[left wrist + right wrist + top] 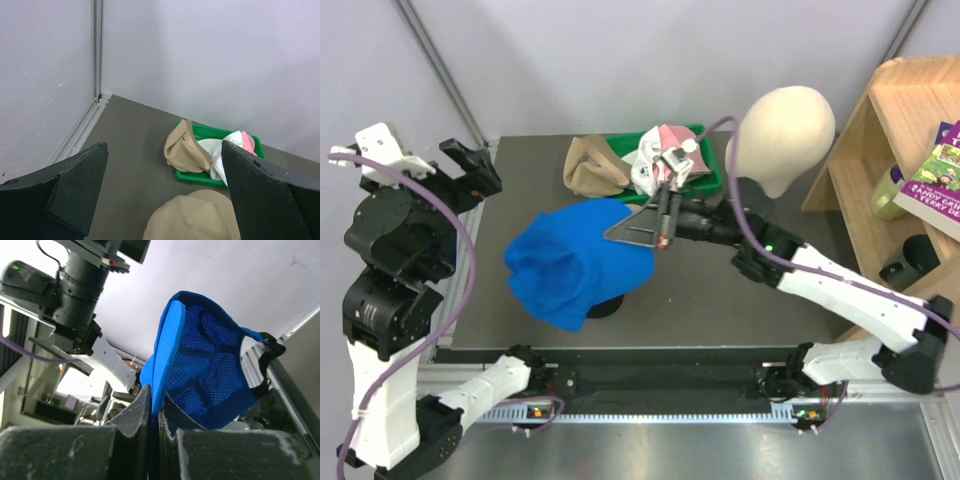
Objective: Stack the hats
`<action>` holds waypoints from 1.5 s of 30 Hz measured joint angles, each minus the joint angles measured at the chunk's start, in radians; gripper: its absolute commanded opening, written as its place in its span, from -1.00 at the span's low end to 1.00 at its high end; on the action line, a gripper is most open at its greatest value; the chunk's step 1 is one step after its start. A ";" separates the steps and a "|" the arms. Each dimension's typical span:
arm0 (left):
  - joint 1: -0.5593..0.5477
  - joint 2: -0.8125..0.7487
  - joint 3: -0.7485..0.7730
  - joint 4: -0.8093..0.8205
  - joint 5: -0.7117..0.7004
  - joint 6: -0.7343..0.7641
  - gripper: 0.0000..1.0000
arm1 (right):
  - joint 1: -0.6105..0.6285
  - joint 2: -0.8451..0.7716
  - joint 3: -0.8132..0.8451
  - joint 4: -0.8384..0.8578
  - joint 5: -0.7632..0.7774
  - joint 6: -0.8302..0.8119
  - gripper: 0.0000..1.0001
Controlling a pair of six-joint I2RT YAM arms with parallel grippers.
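The right gripper (155,405) pinches the blue fabric baseball cap (210,365) by its brim. Soft and light, the cap probably handles best from that stiffer edge. The left gripper (164,150) is spread wide and empty.

From above, the blue cap (575,265) covers nearly all of a dark thing (607,306) under it, and the sliver that shows is too little to name. Heaped caps (595,165) hide part of the bin (712,168). The book (938,180) runs off the right edge, its lettering partly readable but its title too cut off to read. In the left wrist view the bottom edge cuts the tan cap (192,220) and both left fingers (75,185). In the right wrist view the blue cap's brim edge vanishes between the right fingers (132,415), whose near parts are blurred.
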 measured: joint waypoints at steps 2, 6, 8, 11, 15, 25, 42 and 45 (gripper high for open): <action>0.000 0.013 0.000 0.008 0.000 0.008 0.98 | 0.035 0.067 0.015 0.048 0.008 0.023 -1.00; 0.000 0.027 0.000 0.012 0.000 0.030 0.98 | 0.048 0.129 0.014 0.086 0.045 0.046 -1.00; 0.000 0.029 0.000 0.012 0.000 0.037 0.98 | 0.037 0.130 0.011 0.084 0.078 0.043 -1.00; 0.000 0.028 -0.002 0.014 0.000 0.049 0.98 | 0.001 0.122 -0.027 0.113 0.134 0.040 -1.00; 0.000 0.026 -0.021 0.030 0.005 0.058 0.98 | -0.052 0.118 -0.136 0.140 0.191 0.045 -1.00; 0.000 0.010 -0.156 0.040 0.057 0.047 0.98 | -0.129 0.086 -0.403 0.178 0.336 0.115 -1.00; 0.000 -0.055 -0.480 0.031 0.179 -0.133 0.98 | -0.151 0.033 -0.583 0.227 0.508 0.232 -0.99; 0.000 -0.059 -0.483 0.032 0.177 -0.135 0.98 | -0.151 0.017 -0.600 0.224 0.526 0.239 -0.92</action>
